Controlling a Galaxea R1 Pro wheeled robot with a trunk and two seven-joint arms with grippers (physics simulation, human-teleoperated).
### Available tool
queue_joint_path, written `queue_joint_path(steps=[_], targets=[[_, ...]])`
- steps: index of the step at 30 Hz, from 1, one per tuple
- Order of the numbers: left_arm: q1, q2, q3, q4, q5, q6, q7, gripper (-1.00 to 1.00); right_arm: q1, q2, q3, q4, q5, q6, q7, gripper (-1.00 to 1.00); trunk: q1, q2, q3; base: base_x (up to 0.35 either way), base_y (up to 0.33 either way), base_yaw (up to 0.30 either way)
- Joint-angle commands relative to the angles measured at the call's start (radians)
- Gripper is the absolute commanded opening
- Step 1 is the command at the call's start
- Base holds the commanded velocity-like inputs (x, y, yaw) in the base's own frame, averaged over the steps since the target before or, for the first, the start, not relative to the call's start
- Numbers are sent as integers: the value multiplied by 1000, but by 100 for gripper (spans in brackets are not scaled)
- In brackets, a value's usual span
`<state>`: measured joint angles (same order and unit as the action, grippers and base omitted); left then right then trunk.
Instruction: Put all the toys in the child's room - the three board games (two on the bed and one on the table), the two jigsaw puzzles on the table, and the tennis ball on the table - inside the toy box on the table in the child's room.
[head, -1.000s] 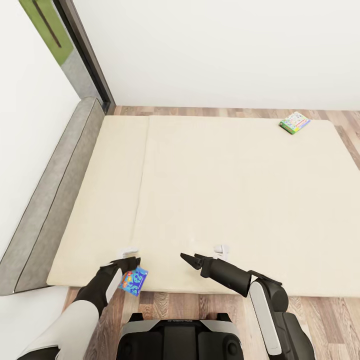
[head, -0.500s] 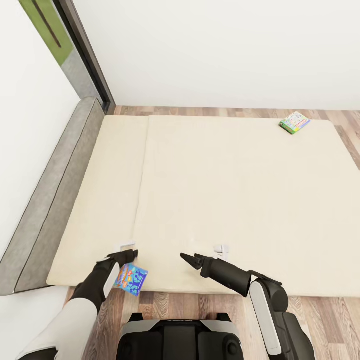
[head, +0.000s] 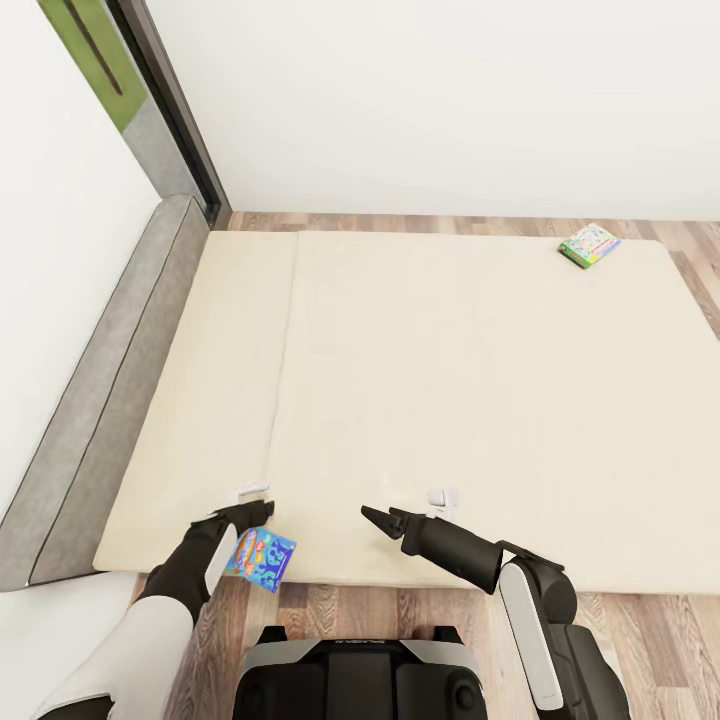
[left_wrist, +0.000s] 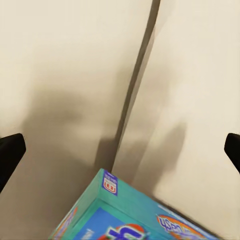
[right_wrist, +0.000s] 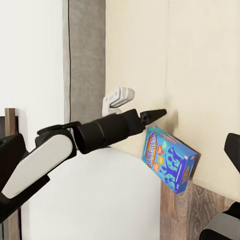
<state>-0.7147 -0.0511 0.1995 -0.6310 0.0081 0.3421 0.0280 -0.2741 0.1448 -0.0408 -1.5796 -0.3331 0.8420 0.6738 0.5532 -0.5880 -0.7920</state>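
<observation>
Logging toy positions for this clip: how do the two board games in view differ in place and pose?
The blue board game is at the bed's near edge beside the left gripper, tilted and overhanging the floor. The green-edged board game lies flat at the far right corner, away from both grippers. Both are thin, colourful printed boxes.

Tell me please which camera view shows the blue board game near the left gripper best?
The right wrist view shows the blue board game best: its whole cover, hanging tilted under the left gripper at the edge of the bed. The head view shows it small. The left wrist view shows one close-up corner.
</observation>
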Motion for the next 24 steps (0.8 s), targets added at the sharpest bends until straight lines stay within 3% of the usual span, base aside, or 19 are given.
queue_joint_path(steps=[1, 13, 19, 24], targets=[[0, 0, 5, -4, 1, 17, 1, 100, 0, 1, -2, 0, 0, 5, 4, 100, 0, -1, -1, 0, 0, 0], [1, 10, 6, -108, -1, 192, -1, 100, 0, 1, -4, 0, 0, 5, 4, 100, 0, -1, -1, 0, 0, 0], [4, 58, 3, -179, -1, 270, -7, 100, 0, 1, -4, 0, 0, 5, 4, 100, 0, -1, -1, 0, 0, 0], [7, 73, 3, -230, -2, 317, -59, 100, 0, 1, -3, 0, 1, 5, 4, 100, 0, -1, -1, 0, 0, 0]])
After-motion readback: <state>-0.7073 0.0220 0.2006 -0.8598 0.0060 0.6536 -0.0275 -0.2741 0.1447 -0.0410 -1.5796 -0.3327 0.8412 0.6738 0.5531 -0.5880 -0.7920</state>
